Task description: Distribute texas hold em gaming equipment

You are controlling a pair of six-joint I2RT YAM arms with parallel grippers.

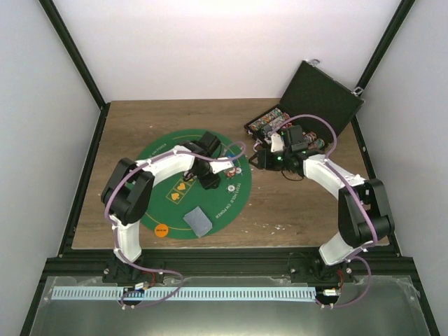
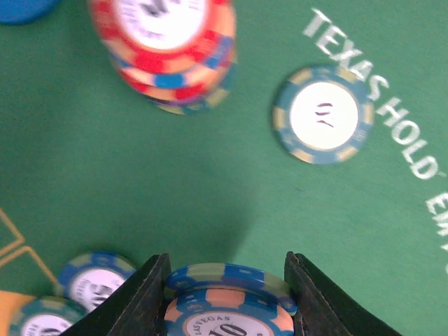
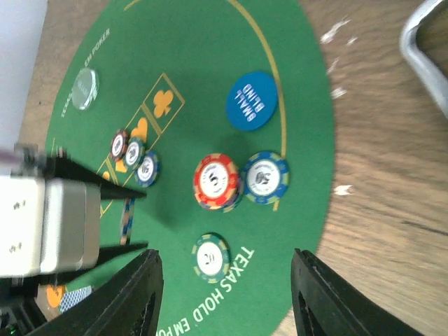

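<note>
Left wrist view is showing the left gripper [image 2: 225, 269] squeezing a small stack of striped poker chips [image 2: 227, 315] between its two black fingers [image 2: 143, 301]. The jaws are standing only a little way apart, and both are pressing on the sides of the chips. The chips are sitting low over the big round green felt mat [image 2: 175, 182], but it is hard to tell if they are touching. Farther along the mat a tall stack of red, white and blue poker chips [image 2: 171, 49] is standing. A single blue and yellow poker chip [image 2: 323, 115] is lying flat next to the white letters. Two more blue striped chips [image 2: 94, 280] are lying just beside one finger.

Right wrist view is showing the right gripper [image 3: 224, 257] hanging half open, with nothing between its fingers. A flat blue round disc [image 3: 252, 101] is lying on the mat near the stack, not touching it.

Top external view is showing the mat lying on the left middle of the brown wooden bench [image 1: 140, 115]. A flat orange round disc [image 1: 162, 229] and a small pile of grey-blue-backed playing cards [image 1: 197, 221] are sitting on the side of the mat closest to the bench's near edge. A black hinged rectangular case [image 1: 318, 94] is standing open at the far right corner of the bench, with rows of striped poker chips [image 1: 269, 120] sitting inside it.
</note>
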